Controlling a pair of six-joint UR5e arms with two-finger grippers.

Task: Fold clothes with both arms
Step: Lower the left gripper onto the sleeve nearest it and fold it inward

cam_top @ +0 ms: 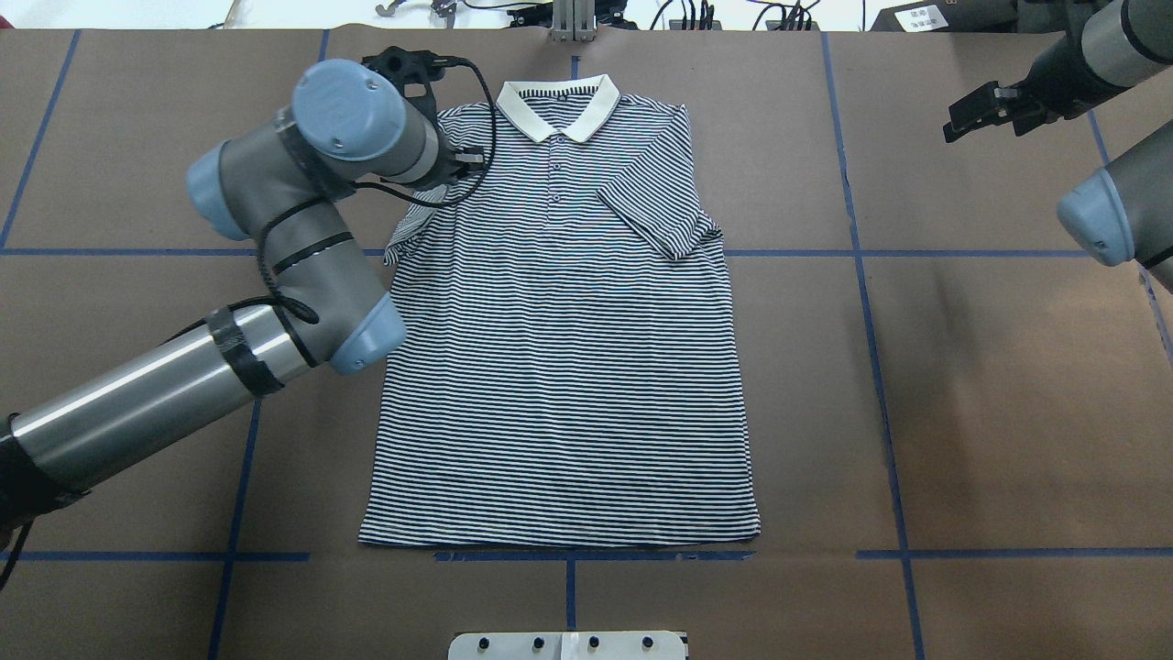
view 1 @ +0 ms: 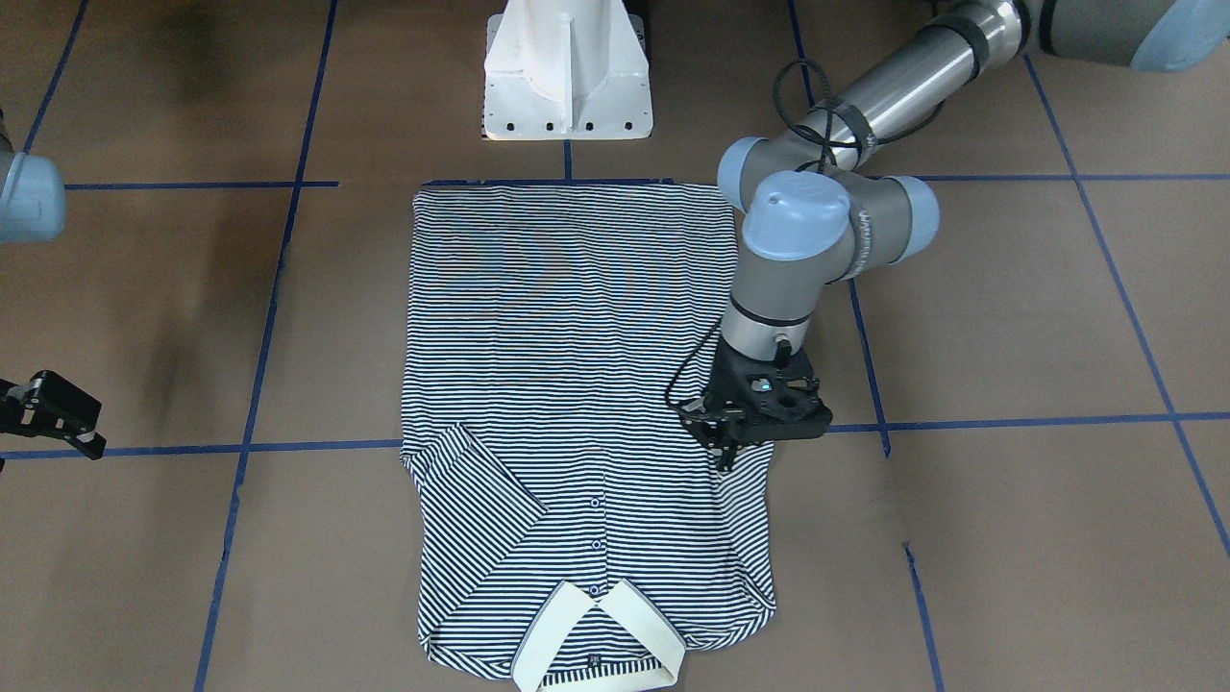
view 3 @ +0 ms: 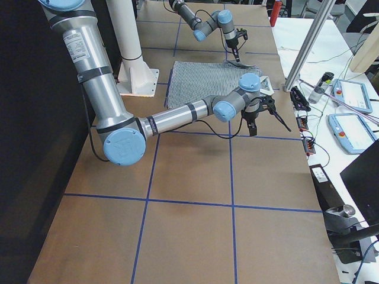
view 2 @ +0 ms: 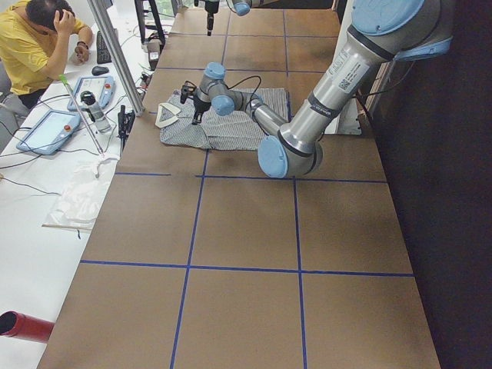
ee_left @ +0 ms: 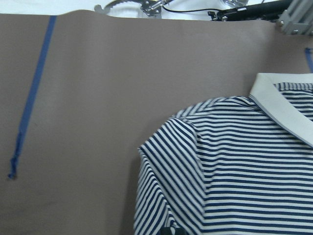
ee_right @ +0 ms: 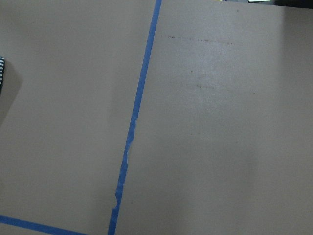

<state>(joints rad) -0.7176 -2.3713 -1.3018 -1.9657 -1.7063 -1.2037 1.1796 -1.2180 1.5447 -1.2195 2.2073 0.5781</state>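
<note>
Reach favours the left claw [view 1: 730, 450]: it hangs low at the shirt's [cam_top: 559, 367] near sleeve [ee_left: 168, 196], tips raised over the edge, and we cannot tell whether they pinch cloth or stand free. From it the shirt spreads rightward, flat on the table [cam_top: 962, 385], its long axis running from the collar [cam_top: 557, 105] just ahead to the hem [cam_top: 559, 539] far back toward the base [view 1: 567, 86]. Beyond the buttons [cam_top: 554, 182] the other sleeve [cam_top: 655, 215] already lies folded inward. Well off to the right, the right claw [cam_top: 976, 110] hovers spread and empty, so we judge the left arm [cam_top: 275, 275] should carry its sleeve rightward across the chest
</note>
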